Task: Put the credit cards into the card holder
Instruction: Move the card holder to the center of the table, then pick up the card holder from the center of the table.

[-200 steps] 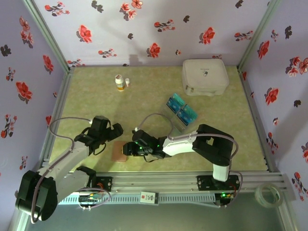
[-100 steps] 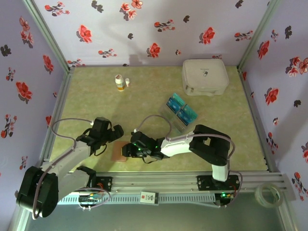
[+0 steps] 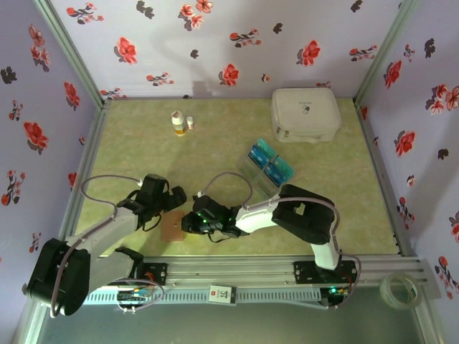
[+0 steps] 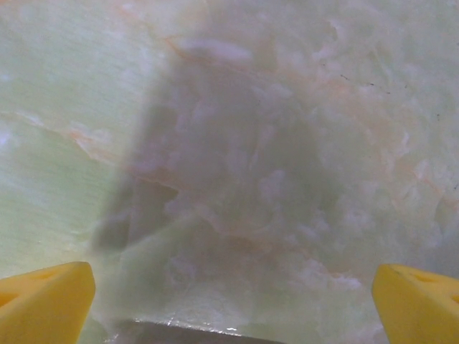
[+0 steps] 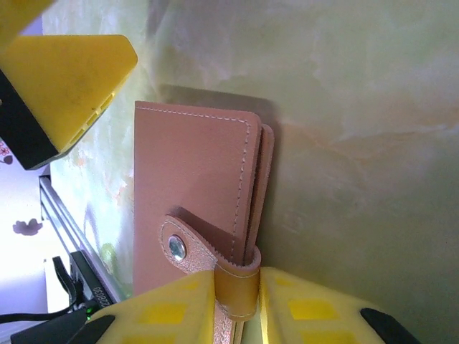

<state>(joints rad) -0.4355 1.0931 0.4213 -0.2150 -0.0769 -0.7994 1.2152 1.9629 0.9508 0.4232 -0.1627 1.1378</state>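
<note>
my right pincer is low on the bench nr the front edge. its two yellow pads are pinched on the snap strap of the card holder. the strap wraps over the holder's long edge & runs down betw. my pads. the metal snap sits just clear of them. the holder lies flat, pinkish-brown, w/ a stitched border.

from above, the card holder is just left of that pincer. my left pincer is right behind it, spread wide w/ nothing betw. the tips, only bare green bench under it. one of its yellow tips shows nr the holder's corner, apart from it. can't tell if it touches the bench.

the credit cards, blue-teal, sit in a clear tray well apart, to the right & further back. a white case is behind them. two small bottles stand at the back left.
</note>
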